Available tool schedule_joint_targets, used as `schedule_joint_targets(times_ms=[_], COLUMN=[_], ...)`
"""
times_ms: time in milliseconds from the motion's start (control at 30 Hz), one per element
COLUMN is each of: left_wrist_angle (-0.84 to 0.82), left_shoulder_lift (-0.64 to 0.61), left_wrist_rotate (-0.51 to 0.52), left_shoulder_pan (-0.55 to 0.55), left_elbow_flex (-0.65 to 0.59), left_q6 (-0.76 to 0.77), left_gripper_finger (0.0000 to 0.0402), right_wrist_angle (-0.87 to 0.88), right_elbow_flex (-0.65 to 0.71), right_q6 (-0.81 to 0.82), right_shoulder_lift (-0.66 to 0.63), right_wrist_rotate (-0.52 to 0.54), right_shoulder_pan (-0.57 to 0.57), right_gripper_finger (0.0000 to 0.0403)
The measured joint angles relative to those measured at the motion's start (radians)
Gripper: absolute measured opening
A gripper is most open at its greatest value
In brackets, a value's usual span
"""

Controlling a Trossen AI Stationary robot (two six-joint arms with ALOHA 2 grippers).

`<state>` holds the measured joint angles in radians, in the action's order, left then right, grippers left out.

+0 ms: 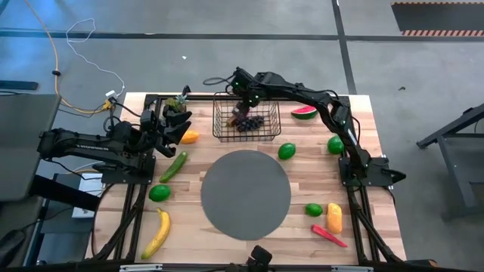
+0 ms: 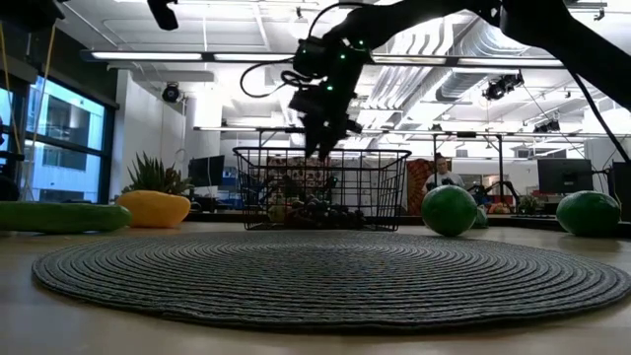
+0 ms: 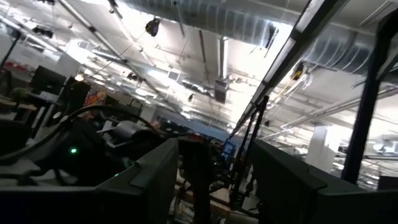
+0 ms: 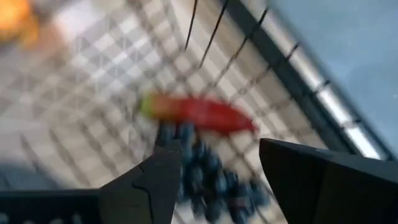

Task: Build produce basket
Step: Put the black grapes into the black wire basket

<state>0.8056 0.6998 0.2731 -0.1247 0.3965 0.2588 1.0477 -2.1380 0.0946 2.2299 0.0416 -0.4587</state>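
Note:
The black wire basket [image 1: 246,117] stands at the table's far middle, with dark grapes [image 4: 205,177] and a red chilli [image 4: 199,114] lying on its floor. My right gripper [image 4: 217,180] hangs open just above the basket [image 2: 320,187], pointing down into it, with nothing between its fingers. My left gripper [image 1: 180,125] waits open at the far left, tipped upward. Loose on the table lie a watermelon slice [image 1: 305,112], a cucumber [image 1: 173,166], a banana [image 1: 157,233], several limes [image 1: 286,151], two orange-yellow pieces [image 1: 189,137] and another chilli [image 1: 329,236].
The round grey mat [image 1: 246,193] fills the table's middle, in front of the basket. A leafy green thing [image 1: 178,102] stands at the far left, beside my left gripper. Black frame rails run along the table's left and right edges.

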Motion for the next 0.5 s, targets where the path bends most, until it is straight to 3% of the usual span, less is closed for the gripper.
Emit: schedule_joint_targets(times_ms=[167,367,500], left_wrist_angle=[-0.008,-0.005,-0.005], left_shoulder_lift=[0.000,0.000,0.000], left_wrist_rotate=[0.011,0.027,0.030], left_shoulder_pan=[0.000,0.000,0.000], left_elbow_flex=[0.000,0.000,0.000], left_q6=[0.000,0.001,0.000], left_gripper_finger=[0.0193,0.0193,0.0193], right_wrist_angle=[0.040,-0.080,-0.078], right_elbow_flex=[0.051,0.126,0.171], right_q6=[-0.074,0.158,0.254], right_shoulder_lift=[0.001,0.000,0.000], right_wrist_rotate=[-0.111,-0.261,-0.260], right_shoulder_pan=[0.001,-0.013,-0.013], right_gripper_finger=[0.0159,0.0019,0.0019])
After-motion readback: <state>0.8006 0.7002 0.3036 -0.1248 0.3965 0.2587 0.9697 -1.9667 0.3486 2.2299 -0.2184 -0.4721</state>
